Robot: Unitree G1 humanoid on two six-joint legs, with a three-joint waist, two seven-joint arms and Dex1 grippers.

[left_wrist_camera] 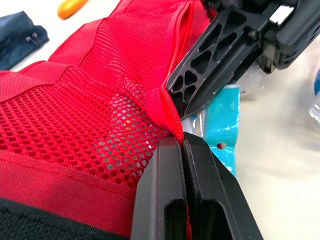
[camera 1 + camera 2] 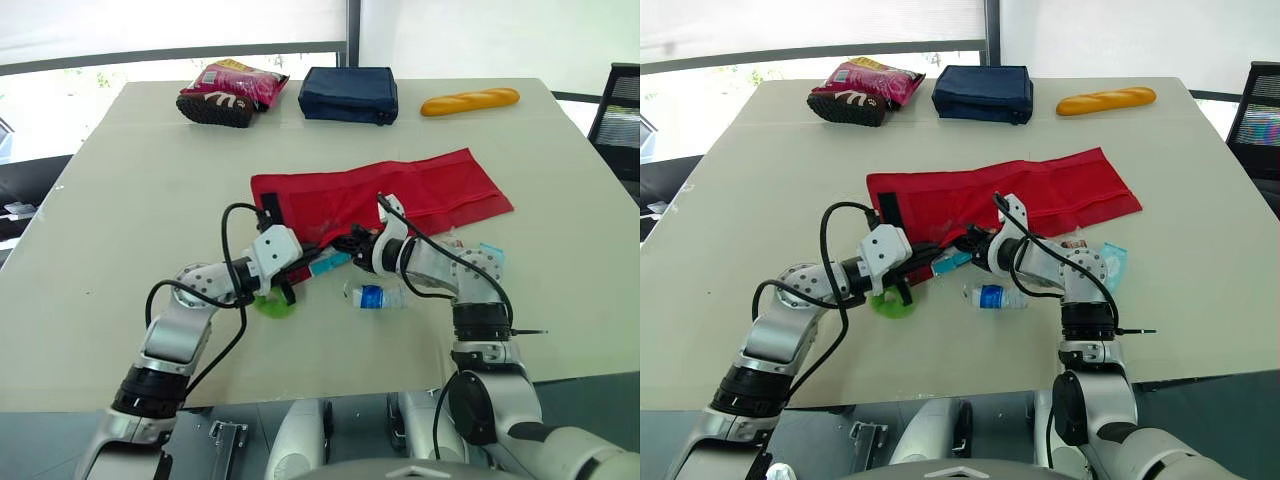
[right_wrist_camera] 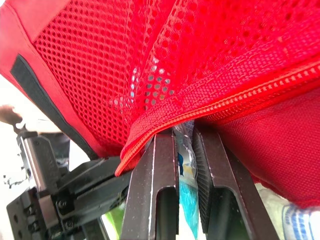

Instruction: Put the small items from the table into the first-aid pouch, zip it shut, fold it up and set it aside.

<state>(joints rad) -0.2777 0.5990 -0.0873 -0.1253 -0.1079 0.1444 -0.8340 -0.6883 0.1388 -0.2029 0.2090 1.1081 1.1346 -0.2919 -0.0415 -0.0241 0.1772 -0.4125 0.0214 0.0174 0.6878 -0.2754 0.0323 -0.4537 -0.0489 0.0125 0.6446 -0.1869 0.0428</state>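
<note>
The red first-aid pouch point(image 2: 400, 195) lies unfolded across the middle of the table. My left gripper point(image 1: 182, 142) is shut on the pouch's red hem beside the mesh pocket point(image 1: 75, 115) and holds it lifted. My right gripper point(image 3: 184, 135) is shut on a blue packet point(image 2: 330, 263) at the pocket's zippered mouth point(image 3: 215, 107), directly opposite the left gripper point(image 2: 298, 268). A small bottle with a blue label point(image 2: 378, 296) lies on the table just in front of the pouch. A green item point(image 2: 272, 305) sits under my left wrist. More packets point(image 2: 488, 256) lie beside my right forearm.
Along the far edge are a pink snack bag point(image 2: 240, 80) on a brown item point(image 2: 213, 108), a navy bag point(image 2: 349, 94) and a toy baguette point(image 2: 470, 101). A black chair point(image 2: 620, 115) stands off the table's right side.
</note>
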